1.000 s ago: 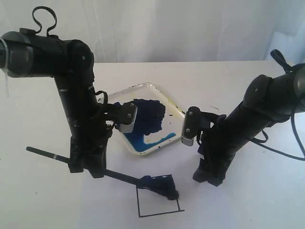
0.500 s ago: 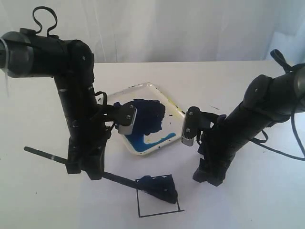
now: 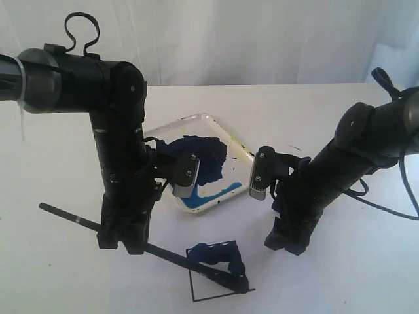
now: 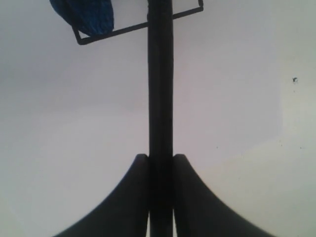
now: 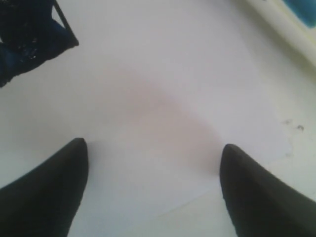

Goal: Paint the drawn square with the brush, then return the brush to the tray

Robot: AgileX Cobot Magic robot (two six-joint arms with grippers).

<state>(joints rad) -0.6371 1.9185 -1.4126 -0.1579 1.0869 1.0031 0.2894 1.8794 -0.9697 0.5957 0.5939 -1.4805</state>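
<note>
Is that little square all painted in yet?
Partly. Blue paint covers one end of the drawn square; the rest is white.

The left arm came in level from the left side, bent sharply at its elbow and dropped almost straight down, so the left claw hung low with its tip pointing downward. Its two fingers were pressed together on the brush, the handle pinched tight between them with no gap on either side. The right arm reached in from the right, its forearm sloping down and toward the middle, ending in the right claw, also low. That claw's fingers stood wide apart and held nothing.
</note>
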